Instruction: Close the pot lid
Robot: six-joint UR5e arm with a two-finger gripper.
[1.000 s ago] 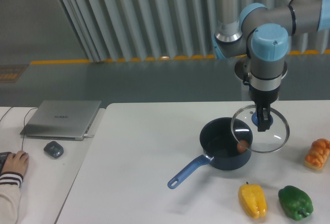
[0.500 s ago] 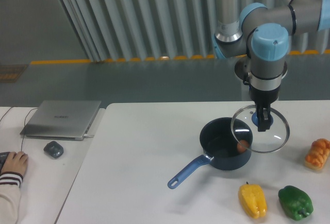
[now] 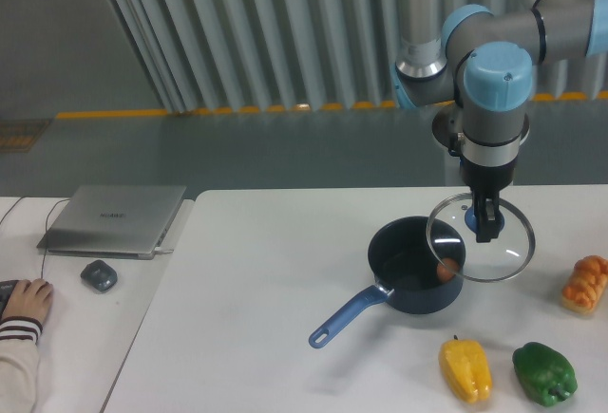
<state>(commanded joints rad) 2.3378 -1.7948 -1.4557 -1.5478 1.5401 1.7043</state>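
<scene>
Jaws clamp lid (image 3: pixel 501 250) knob; gripper (image 3: pixel 484 225) beside pot (image 3: pixel 410 271).

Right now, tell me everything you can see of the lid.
The lid is a round clear glass disc with a thin metal rim and a blue knob. The gripper holds it by the knob, above and right of the open pot, overlapping its right edge. It is not seated.
</scene>
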